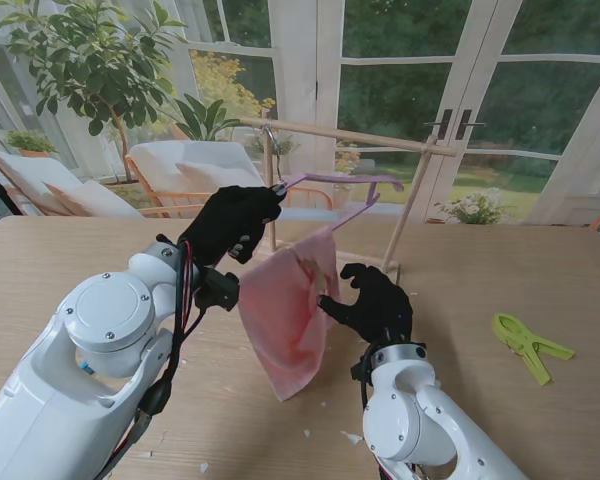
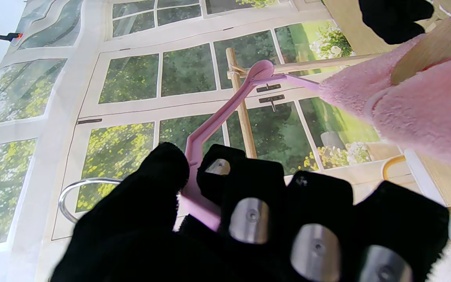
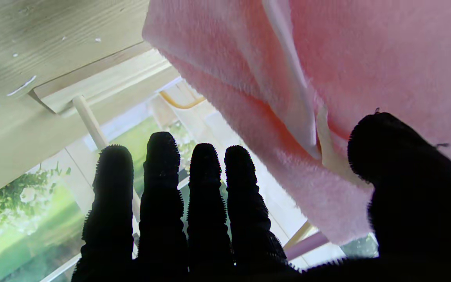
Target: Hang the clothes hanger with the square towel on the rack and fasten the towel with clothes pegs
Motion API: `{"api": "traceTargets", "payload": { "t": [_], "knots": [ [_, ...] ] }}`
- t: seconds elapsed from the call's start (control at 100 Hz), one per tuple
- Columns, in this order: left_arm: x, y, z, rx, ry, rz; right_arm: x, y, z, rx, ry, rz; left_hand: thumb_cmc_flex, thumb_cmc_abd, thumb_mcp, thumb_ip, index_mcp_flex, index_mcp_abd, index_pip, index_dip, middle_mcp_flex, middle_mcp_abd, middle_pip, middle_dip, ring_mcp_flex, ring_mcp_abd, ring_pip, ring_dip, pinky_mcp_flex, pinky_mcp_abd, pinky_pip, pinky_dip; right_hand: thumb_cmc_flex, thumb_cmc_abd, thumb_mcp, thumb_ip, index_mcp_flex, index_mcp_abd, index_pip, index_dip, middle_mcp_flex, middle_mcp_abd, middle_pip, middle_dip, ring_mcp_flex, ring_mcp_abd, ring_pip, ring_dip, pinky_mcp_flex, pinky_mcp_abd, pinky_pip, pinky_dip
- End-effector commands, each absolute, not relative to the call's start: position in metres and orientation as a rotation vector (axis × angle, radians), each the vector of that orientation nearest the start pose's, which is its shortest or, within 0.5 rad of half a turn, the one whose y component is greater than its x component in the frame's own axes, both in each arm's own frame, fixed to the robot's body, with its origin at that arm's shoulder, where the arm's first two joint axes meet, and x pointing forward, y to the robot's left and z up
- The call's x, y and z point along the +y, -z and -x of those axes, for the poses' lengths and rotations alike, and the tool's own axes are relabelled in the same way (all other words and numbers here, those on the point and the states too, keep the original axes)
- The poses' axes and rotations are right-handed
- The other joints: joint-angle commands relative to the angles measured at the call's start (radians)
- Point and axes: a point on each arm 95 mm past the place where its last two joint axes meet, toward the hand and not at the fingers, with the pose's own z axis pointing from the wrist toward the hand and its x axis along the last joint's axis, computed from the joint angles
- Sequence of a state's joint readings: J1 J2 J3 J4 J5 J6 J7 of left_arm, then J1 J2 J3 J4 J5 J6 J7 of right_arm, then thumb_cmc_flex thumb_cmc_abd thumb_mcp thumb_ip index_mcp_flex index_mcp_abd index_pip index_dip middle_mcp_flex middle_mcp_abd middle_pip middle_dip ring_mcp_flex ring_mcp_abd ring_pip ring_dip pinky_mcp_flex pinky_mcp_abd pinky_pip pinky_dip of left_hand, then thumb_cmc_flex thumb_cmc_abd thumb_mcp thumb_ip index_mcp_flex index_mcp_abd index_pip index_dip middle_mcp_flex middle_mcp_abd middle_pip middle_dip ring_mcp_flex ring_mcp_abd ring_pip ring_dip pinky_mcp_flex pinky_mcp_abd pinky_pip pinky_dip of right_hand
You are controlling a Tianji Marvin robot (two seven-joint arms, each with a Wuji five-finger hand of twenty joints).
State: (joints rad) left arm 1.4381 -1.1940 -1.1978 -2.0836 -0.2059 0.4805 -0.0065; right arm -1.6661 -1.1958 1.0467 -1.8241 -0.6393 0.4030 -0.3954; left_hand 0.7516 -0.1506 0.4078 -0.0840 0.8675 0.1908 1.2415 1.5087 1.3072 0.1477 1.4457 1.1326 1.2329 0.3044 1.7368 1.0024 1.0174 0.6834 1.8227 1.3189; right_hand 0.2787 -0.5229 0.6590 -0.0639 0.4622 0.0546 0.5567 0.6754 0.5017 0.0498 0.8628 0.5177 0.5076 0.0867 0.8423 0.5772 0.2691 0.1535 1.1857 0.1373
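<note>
The left hand (image 1: 230, 222) grips the pink hanger (image 1: 342, 181) near the rack (image 1: 350, 135); its hook is half hidden behind the fingers. The towel (image 1: 288, 315) drapes beside the right hand's (image 1: 372, 302) spread, empty fingers. A green peg (image 1: 528, 345) lies on the wooden table (image 1: 500, 270); windows behind.

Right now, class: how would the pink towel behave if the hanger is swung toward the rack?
The pink towel hangs in loose folds, so it's probably floppy and would sway. Draped unpegged over the hanger, it may slide off.

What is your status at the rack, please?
Left robot hand shut on hanger; right robot hand open beside towel. Hanger not yet on rack. Peg untouched.
</note>
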Motion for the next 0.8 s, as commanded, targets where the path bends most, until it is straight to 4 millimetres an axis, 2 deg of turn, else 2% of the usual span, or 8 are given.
{"api": "traceTargets", "payload": {
  "t": [0.0,0.1,0.15,0.2,0.25,0.31,0.52,0.79],
  "knots": [
    [-0.091,0.137,-0.384,0.795,2.343,2.229,0.079,0.294,-0.35,0.882,-1.684,-1.584,0.005,0.009,0.031,-0.008,0.065,0.039,0.029,0.041,0.04,-0.055,0.03,-0.002,0.029,-0.019,0.134,0.035,0.013,-0.009,0.271,0.021,-0.043,-0.012,-0.015,-0.002,-0.001,0.013,0.038,0.037,-0.017,0.003,0.048,0.026,-0.018,0.003,0.028,0.016,-0.004,-0.005,0.002,0.634],
    [-0.091,0.137,-0.383,0.793,2.346,2.234,0.082,0.296,-0.355,0.877,-1.664,-1.579,0.004,0.007,0.031,-0.008,0.066,0.039,0.029,0.041,0.04,-0.055,0.03,-0.002,0.029,-0.019,0.134,0.035,0.013,-0.009,0.271,0.021,0.057,-0.014,0.031,0.023,0.026,-0.027,0.121,0.117,0.02,-0.023,0.094,0.074,0.015,-0.004,0.071,0.032,0.019,-0.007,0.032,0.64],
    [-0.091,0.137,-0.383,0.791,2.347,2.235,0.083,0.296,-0.358,0.862,-1.66,-1.581,0.004,0.007,0.033,-0.008,0.067,0.04,0.03,0.04,0.04,-0.055,0.03,-0.002,0.029,-0.019,0.134,0.035,0.013,-0.009,0.271,0.021,0.109,-0.005,0.189,0.034,0.076,-0.07,0.174,0.159,0.06,-0.041,0.1,0.093,0.049,-0.01,0.094,0.036,0.035,-0.006,0.054,0.636],
    [-0.09,0.136,-0.383,0.79,2.348,2.234,0.084,0.297,-0.36,0.83,-1.664,-1.582,0.003,0.007,0.033,-0.008,0.068,0.04,0.03,0.04,0.04,-0.055,0.03,-0.002,0.029,-0.019,0.135,0.035,0.013,-0.009,0.271,0.021,0.218,-0.034,0.306,-0.045,0.096,-0.159,0.353,0.026,0.125,-0.056,0.1,0.099,0.1,-0.009,0.117,0.036,0.055,-0.004,0.076,0.628],
    [-0.089,0.136,-0.383,0.788,2.349,2.232,0.084,0.298,-0.361,0.79,-1.676,-1.588,0.003,0.008,0.034,-0.008,0.068,0.04,0.029,0.04,0.04,-0.055,0.03,-0.002,0.029,-0.019,0.135,0.035,0.013,-0.009,0.271,0.021,0.304,-0.023,0.339,-0.058,0.204,-0.236,0.411,-0.028,0.197,-0.06,0.097,0.088,0.147,-0.006,0.137,0.039,0.069,0.003,0.09,0.629],
    [-0.088,0.136,-0.384,0.782,2.351,2.228,0.083,0.298,-0.36,0.758,-1.692,-1.597,0.003,0.008,0.034,-0.008,0.068,0.04,0.029,0.04,0.04,-0.055,0.03,-0.002,0.029,-0.019,0.134,0.035,0.013,-0.009,0.271,0.021,0.329,-0.019,0.345,-0.06,0.288,-0.274,0.436,-0.035,0.245,-0.061,0.098,0.085,0.178,-0.003,0.151,0.042,0.076,0.005,0.098,0.629],
    [-0.082,0.136,-0.387,0.749,2.352,2.224,0.073,0.298,-0.35,0.683,-1.712,-1.633,0.002,0.007,0.036,-0.009,0.067,0.04,0.029,0.04,0.04,-0.055,0.03,-0.002,0.029,-0.018,0.134,0.035,0.013,-0.008,0.271,0.021,0.304,-0.034,0.41,-0.036,0.285,-0.204,0.486,0.068,0.258,-0.037,0.147,0.125,0.19,0.009,0.214,0.06,0.084,0.006,0.139,0.632],
    [-0.075,0.134,-0.388,0.703,2.368,2.219,0.059,0.301,-0.343,0.65,-1.674,-1.67,0.002,0.009,0.036,-0.009,0.065,0.042,0.029,0.041,0.04,-0.055,0.03,-0.002,0.029,-0.016,0.135,0.036,0.012,-0.006,0.271,0.022,0.304,-0.022,0.425,-0.026,0.262,-0.174,0.513,0.129,0.238,-0.018,0.181,0.14,0.182,0.009,0.245,0.069,0.087,-0.002,0.169,0.635]
  ]
}}
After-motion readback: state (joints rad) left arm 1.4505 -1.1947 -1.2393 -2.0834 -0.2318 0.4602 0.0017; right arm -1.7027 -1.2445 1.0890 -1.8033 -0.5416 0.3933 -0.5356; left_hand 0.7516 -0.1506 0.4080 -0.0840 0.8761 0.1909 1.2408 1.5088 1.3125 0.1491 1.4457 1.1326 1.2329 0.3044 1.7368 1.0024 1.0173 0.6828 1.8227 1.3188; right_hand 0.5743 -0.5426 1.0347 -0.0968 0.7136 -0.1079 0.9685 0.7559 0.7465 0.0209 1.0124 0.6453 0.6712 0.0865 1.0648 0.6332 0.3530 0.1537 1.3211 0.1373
